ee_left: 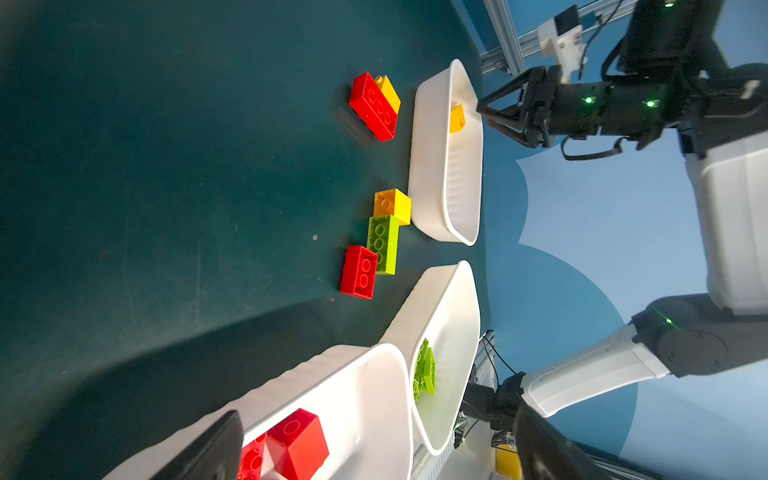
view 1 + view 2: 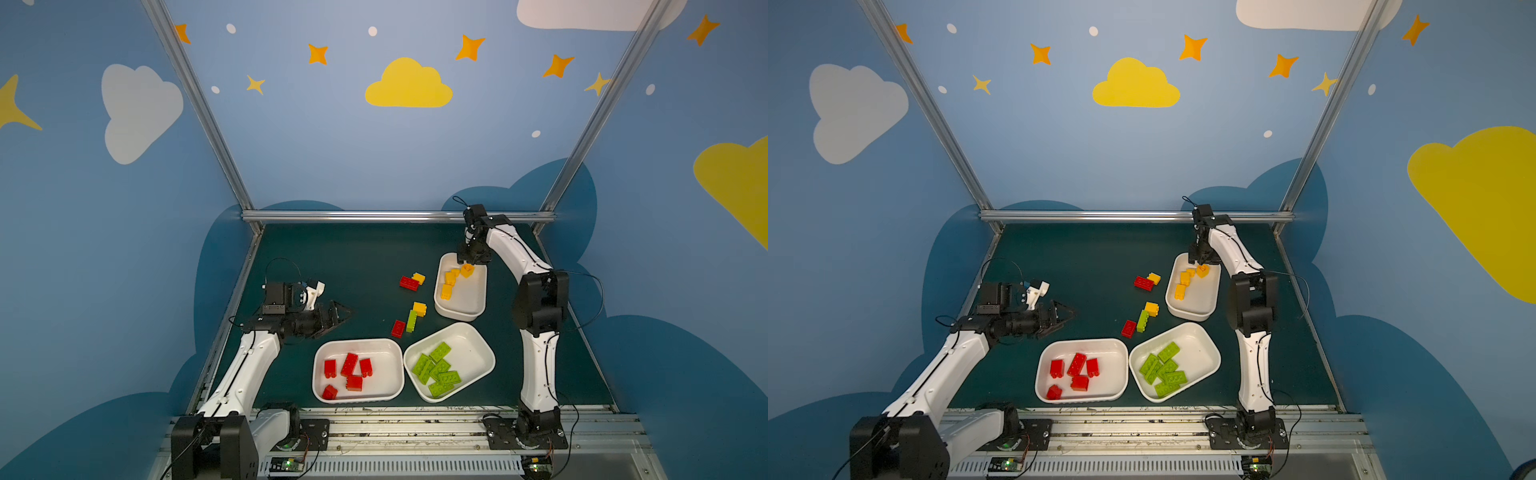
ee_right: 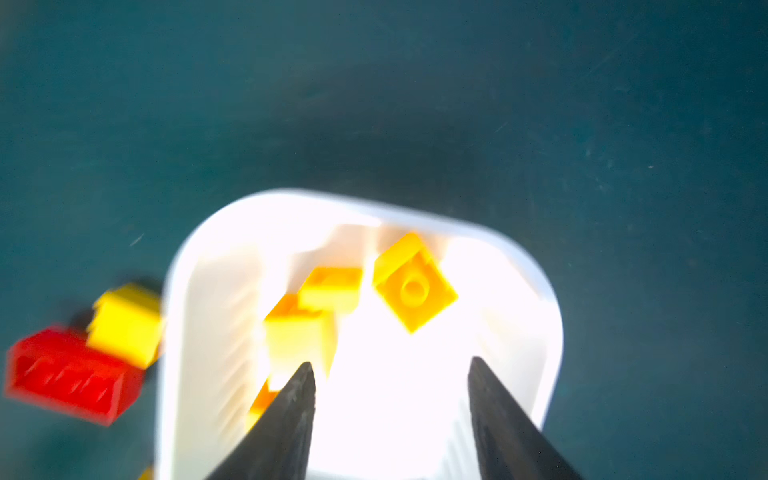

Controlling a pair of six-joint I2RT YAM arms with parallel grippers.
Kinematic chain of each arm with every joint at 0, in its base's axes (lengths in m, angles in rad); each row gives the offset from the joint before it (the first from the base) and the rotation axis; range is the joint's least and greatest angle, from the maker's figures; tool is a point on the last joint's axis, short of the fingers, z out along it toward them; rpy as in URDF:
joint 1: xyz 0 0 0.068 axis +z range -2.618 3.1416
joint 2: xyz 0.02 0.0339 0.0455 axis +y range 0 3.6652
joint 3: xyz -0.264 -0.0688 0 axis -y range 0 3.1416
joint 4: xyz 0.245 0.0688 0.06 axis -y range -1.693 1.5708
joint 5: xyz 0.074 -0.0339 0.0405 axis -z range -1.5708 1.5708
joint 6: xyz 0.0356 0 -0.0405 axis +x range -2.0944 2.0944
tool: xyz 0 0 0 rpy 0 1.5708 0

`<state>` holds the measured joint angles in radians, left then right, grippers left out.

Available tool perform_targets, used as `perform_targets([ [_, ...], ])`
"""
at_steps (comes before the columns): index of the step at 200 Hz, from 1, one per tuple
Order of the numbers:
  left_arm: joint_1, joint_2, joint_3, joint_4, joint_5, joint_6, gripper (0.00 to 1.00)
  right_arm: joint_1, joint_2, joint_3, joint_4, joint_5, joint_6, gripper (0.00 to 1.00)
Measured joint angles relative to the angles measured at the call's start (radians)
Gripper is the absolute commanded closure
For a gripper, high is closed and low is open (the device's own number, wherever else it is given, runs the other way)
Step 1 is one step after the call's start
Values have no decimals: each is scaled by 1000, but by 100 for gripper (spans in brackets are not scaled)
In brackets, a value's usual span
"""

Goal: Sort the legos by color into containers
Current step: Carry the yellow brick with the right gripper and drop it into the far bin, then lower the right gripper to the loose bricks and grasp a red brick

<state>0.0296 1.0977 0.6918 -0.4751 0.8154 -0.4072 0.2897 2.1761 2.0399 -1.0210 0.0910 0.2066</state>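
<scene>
Three white containers sit on the green mat. The far one [image 2: 467, 297] holds yellow legos, the near left one [image 2: 386, 361] red legos, the near right one [image 2: 469, 345] green legos. My right gripper [image 2: 471, 261] hangs open over the far end of the yellow container. A yellow brick [image 3: 413, 284] lies tilted just beyond its tips [image 3: 390, 365], free of the jaws. My left gripper [image 2: 343, 313] hovers open and empty over the mat, left of the loose bricks. Loose on the mat are a red brick [image 2: 409, 283] touching a yellow one [image 2: 419, 277], then a yellow [image 2: 419, 308], a green [image 2: 412, 321] and a red [image 2: 398, 328].
A metal rail [image 2: 395, 216] bounds the back of the mat, and slanted frame posts stand at both back corners. The arm bases are mounted on the front rail [image 2: 415, 428]. The red and green containers nearly touch each other.
</scene>
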Motion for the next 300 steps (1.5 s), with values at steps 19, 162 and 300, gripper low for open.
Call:
perform_targets([
  [19, 0, -2, 0, -6, -2, 0, 0, 65, -80, -22, 18, -36, -79, 37],
  [162, 0, -84, 0, -96, -4, 35, 1, 256, 211, 179, 30, -339, -806, 29],
  [300, 0, -58, 0, -100, -3, 39, 0, 257, 322, 202, 21, -365, -863, 50],
])
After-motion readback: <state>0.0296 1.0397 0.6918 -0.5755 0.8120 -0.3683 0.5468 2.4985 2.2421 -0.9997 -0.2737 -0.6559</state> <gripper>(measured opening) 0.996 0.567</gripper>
